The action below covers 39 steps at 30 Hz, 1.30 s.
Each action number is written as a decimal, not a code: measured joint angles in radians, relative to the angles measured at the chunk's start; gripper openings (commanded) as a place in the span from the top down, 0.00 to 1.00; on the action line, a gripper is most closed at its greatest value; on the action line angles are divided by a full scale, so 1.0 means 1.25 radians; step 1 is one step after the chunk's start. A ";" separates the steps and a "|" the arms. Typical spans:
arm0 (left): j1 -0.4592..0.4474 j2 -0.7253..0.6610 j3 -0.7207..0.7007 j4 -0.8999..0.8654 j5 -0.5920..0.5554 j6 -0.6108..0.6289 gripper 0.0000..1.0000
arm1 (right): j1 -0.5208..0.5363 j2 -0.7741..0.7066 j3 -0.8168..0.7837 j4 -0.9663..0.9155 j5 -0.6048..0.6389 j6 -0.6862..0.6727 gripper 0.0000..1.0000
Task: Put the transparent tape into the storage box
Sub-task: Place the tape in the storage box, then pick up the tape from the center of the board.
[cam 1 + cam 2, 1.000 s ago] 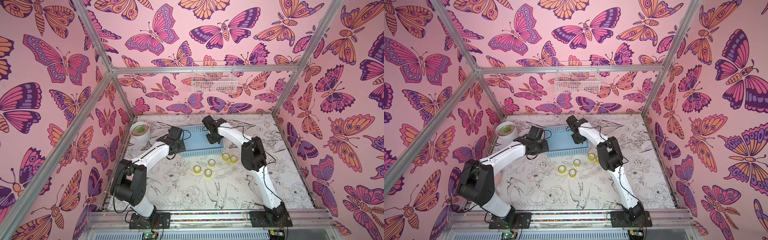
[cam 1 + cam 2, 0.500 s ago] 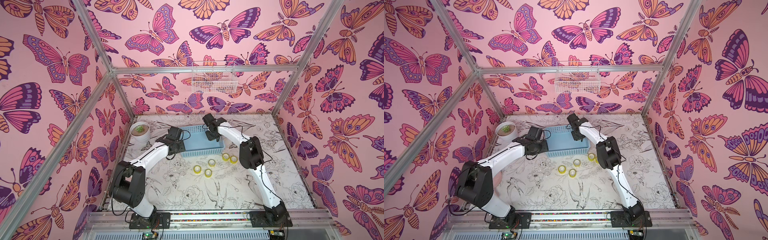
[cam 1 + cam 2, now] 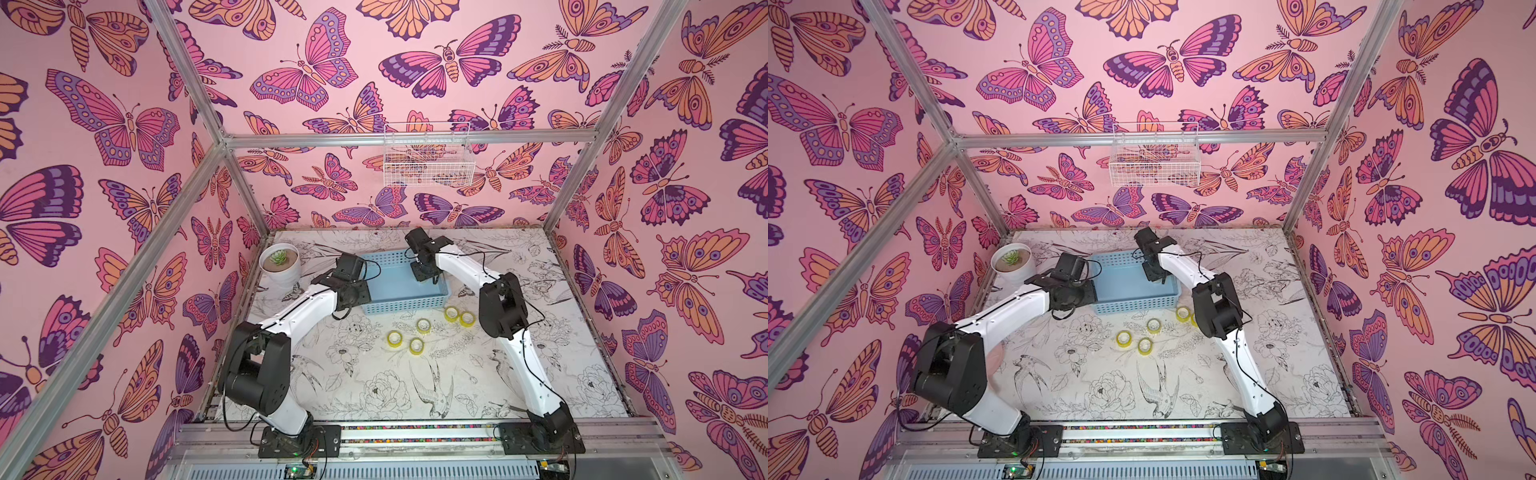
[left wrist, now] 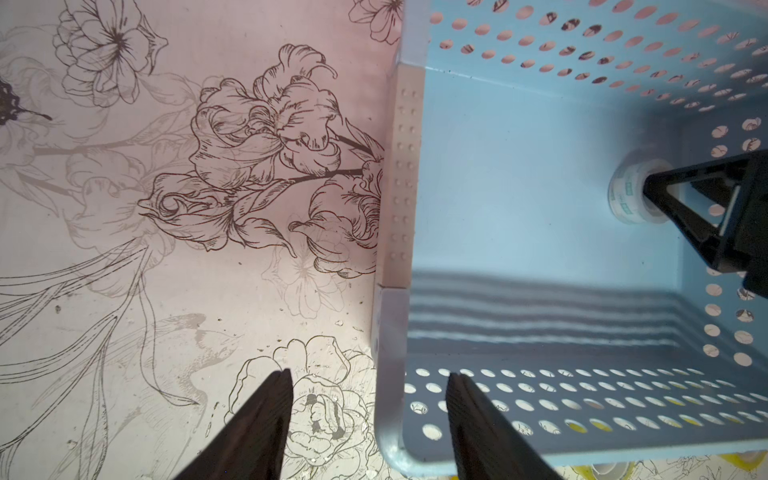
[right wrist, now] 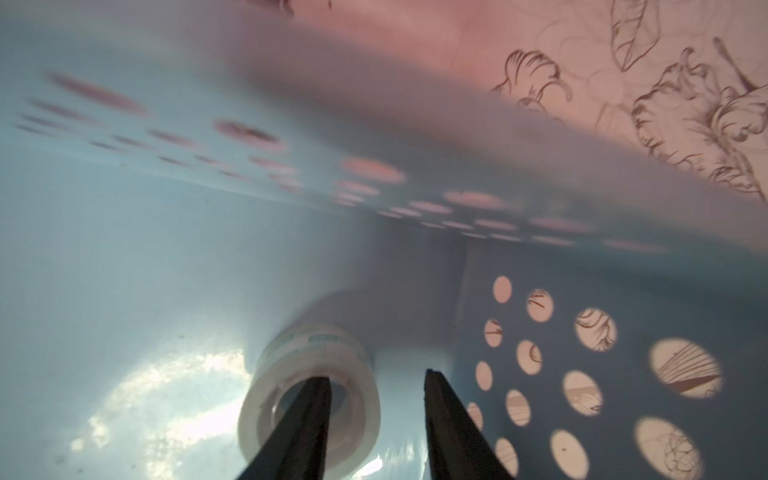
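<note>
The left gripper [image 4: 368,415] is hanging with its jaws spread, straddling a short wall of the light blue storage box [image 4: 519,187]. Inside the box, the whitish tape roll [image 5: 291,353] is lying on the floor close to a perforated wall. The right gripper [image 5: 374,374] is standing unclenched, one finger in the roll's hole. Five yellow tape rolls [image 3: 423,326] are lying on the table [image 3: 374,395] just beside the box.

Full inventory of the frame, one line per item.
table: one, white with flower drawings
storage box: one, light blue, toward the back
yellow tape rolls: five, yellow-tinted, table, before the box
whitish tape roll: one, colourless, on the box floor
plant pot: one, white, table's back left corner
wire basket: one, white, on the back wall
left tool: one, black, open, box's left end
right tool: one, black, open, finger inside the whitish roll
</note>
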 measured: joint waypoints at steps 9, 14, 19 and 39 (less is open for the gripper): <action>0.000 -0.050 -0.032 0.021 -0.010 0.003 0.30 | 0.000 -0.096 0.024 -0.009 0.001 0.000 0.50; 0.000 -0.151 -0.078 0.029 -0.016 0.015 0.28 | -0.002 -0.250 -0.098 -0.025 -0.002 0.026 0.56; -0.005 -0.260 -0.130 0.036 -0.015 0.016 0.25 | -0.027 -0.485 -0.370 -0.021 -0.020 0.076 0.61; -0.109 -0.340 -0.164 0.020 -0.016 0.016 0.25 | -0.131 -0.580 -0.835 0.159 -0.132 0.193 0.65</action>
